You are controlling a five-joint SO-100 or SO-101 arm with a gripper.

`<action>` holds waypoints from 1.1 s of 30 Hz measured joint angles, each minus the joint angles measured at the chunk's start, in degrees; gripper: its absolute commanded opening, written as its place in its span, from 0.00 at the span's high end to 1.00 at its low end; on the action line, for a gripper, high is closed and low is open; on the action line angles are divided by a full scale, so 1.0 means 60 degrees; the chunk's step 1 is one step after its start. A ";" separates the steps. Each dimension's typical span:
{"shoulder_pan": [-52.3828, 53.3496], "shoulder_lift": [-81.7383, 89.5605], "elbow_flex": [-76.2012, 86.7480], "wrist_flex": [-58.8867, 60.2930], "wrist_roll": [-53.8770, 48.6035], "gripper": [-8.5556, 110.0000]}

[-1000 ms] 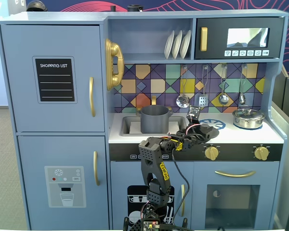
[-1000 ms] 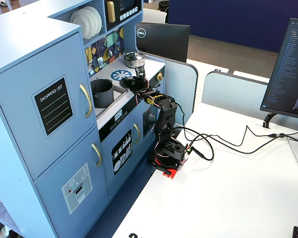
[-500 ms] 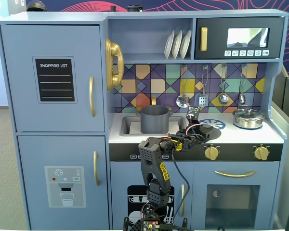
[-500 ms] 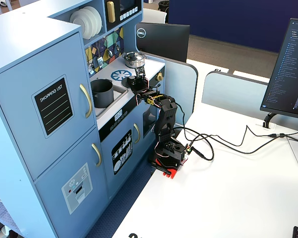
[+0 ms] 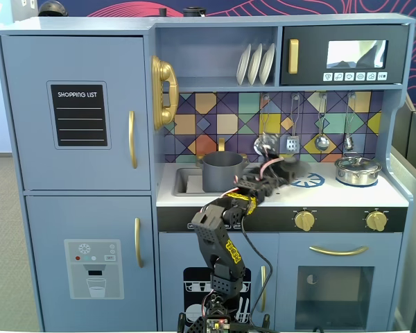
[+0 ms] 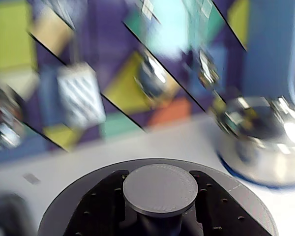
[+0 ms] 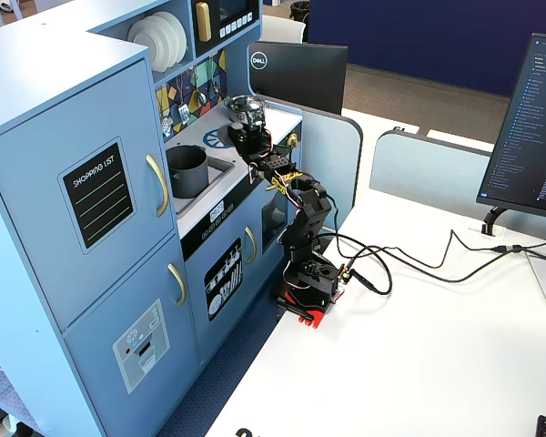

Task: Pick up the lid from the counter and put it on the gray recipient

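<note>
In the wrist view my gripper (image 6: 160, 179) is shut on the central knob of the dark-gray lid (image 6: 66, 211). The black fingers (image 6: 108, 201) sit on either side of the knob, and the lid's disc spreads around them. In a fixed view the gripper (image 5: 277, 166) holds the lid (image 5: 288, 164) over the white counter, just right of the gray recipient (image 5: 222, 171). The tall dark-gray pot stands open in the sink recess and also shows in the other fixed view (image 7: 187, 170). There the gripper (image 7: 247, 137) is past the pot, near the stove. The wrist view is blurred.
A shiny steel pot with its lid (image 5: 358, 170) stands at the counter's right, close in the wrist view (image 6: 265, 135). A blue-and-white burner disc (image 5: 308, 181) lies beside the gripper. Utensils (image 5: 322, 141) hang on the tiled backsplash. A shelf with plates (image 5: 255, 64) is overhead.
</note>
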 measured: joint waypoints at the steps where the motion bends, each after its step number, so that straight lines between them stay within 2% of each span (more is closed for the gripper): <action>1: -0.0176 0.0176 -0.0176 0.0249 0.0015 0.93; 11: -0.2637 0.1421 -0.1523 0.2593 0.0029 0.93; 18: -0.3984 0.1626 -0.1626 0.3179 -0.0029 0.93; 33: -0.4395 0.0776 -0.1626 0.2769 -0.0029 0.93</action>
